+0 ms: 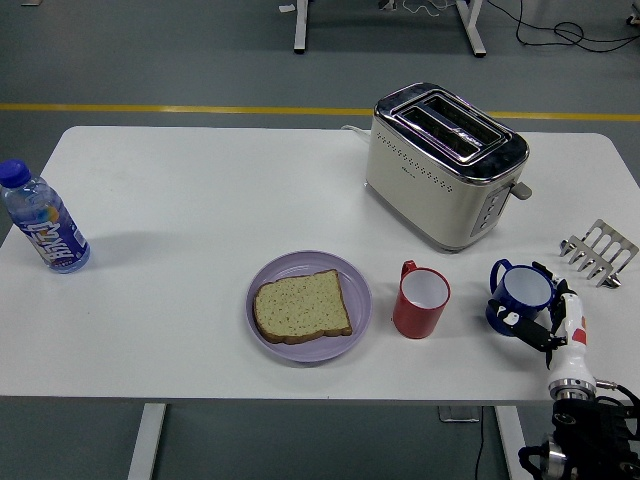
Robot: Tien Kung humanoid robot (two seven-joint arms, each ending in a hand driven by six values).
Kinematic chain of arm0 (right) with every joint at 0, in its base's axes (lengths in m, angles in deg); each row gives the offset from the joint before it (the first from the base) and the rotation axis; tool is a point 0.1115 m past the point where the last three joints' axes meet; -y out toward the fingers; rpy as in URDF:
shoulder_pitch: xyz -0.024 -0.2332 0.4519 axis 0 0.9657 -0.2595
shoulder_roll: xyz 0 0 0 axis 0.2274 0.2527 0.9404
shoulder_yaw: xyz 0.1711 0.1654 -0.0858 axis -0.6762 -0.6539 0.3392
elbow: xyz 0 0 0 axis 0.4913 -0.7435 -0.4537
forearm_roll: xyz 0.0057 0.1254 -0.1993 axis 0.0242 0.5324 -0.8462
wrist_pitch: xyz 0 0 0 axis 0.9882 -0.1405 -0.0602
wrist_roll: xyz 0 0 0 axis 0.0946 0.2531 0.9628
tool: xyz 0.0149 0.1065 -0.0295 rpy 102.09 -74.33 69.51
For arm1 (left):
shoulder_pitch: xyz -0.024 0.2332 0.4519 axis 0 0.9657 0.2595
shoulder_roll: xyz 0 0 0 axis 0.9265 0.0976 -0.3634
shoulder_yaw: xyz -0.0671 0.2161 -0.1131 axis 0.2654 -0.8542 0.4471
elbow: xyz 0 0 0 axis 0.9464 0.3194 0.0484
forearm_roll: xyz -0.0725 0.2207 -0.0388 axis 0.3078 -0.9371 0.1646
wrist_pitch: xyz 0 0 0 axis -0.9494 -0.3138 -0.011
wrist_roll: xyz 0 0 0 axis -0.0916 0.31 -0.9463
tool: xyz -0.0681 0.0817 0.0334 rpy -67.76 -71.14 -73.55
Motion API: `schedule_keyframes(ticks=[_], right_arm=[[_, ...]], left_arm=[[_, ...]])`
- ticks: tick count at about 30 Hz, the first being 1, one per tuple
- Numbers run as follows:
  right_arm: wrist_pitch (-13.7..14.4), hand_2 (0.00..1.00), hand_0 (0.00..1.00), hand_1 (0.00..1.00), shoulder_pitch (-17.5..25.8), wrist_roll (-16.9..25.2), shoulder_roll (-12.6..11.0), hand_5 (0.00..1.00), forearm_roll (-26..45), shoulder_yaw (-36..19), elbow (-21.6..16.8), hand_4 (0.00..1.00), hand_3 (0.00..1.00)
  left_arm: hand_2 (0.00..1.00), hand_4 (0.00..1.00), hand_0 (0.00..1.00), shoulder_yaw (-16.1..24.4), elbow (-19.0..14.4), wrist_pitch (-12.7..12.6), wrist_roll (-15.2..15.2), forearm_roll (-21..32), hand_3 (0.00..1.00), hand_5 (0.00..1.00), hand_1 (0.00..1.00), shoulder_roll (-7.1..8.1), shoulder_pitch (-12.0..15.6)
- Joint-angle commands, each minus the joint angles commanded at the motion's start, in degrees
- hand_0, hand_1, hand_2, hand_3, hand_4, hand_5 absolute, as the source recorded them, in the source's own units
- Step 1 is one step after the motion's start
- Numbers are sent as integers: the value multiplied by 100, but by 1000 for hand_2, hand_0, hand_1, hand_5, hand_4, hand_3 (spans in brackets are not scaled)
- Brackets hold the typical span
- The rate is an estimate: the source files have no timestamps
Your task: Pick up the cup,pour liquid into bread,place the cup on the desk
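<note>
In the head view, the blue cup (522, 296) is seen at the lower right of the frame, upright on the tabletop (180, 220), with the right hand (545, 322) closed around its near side. It is judged rigid, light and smooth-glazed, so a firm wrap around the body is advised. The bread (300, 306) lies on the purple plate (355, 275), lower centre.
</note>
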Motion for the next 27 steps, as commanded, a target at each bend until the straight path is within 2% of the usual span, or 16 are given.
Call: schedule_keyframes(ticks=[5, 6, 11, 12, 27], right_arm=[[0, 756, 862, 685, -3, 30, 3, 56, 45, 3, 13, 984, 758], [0, 725, 841, 654, -3, 32, 3, 64, 50, 5, 13, 976, 736], [0, 725, 841, 654, -6, 45, 6, 64, 81, 7, 17, 976, 736], [0, 690, 818, 630, -8, 51, 7, 82, 96, 7, 20, 966, 704], [0, 647, 780, 591, -28, 34, 20, 83, 151, 21, 73, 949, 679]], left_arm=[[695, 252, 683, -7, -1, 0, 5, 12, 548, 998, 690, 0, 1], [695, 252, 682, -3, 0, 0, 3, 7, 548, 998, 689, -1, 0], [695, 252, 682, -11, -1, 2, 8, 18, 548, 998, 689, 2, -3], [695, 252, 683, -9, 0, 2, 7, 14, 548, 998, 688, 2, -4], [695, 253, 683, -7, -1, 3, 3, 11, 548, 998, 689, 2, -8]])
